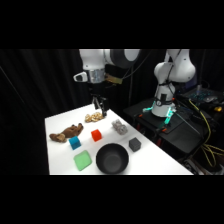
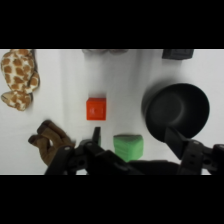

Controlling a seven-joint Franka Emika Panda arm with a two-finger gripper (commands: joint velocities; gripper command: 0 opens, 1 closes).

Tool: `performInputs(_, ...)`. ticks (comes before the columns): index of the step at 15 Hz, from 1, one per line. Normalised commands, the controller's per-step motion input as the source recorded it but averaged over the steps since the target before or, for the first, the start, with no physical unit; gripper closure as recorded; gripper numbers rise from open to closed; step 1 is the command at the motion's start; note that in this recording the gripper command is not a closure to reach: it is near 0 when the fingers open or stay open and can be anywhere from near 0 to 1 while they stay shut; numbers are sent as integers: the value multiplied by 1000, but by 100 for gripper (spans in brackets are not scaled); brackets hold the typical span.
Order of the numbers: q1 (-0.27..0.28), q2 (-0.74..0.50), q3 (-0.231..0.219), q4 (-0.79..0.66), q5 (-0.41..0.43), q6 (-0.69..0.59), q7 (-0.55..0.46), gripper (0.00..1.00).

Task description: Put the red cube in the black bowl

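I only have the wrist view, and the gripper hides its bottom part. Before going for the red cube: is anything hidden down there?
Observer: Yes, a blue cube sits between the brown plush toy and the green block, apart from the red cube.
Operator: Where am I hanging?
Observer: The gripper hangs clear of the table, above the area by the green block, not over the red cube.
Operator: And the black bowl?
Observer: The black bowl stands near the table's front edge.
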Motion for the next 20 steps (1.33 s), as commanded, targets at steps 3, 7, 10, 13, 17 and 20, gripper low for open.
performInputs(3,-43,8,3,43,15,-7,-74,0)
performInputs(7,-114,67,-46,118,153,146,-278,0)
performInputs(10,-104,173,-31,91,265,294,-345,0)
performInputs(13,-73,215,10,49,248,306,-321,0)
performInputs(17,-85,198,54,33,201,239,-296,0)
performInputs(20,-89,139,64,5,95,252,-217,0)
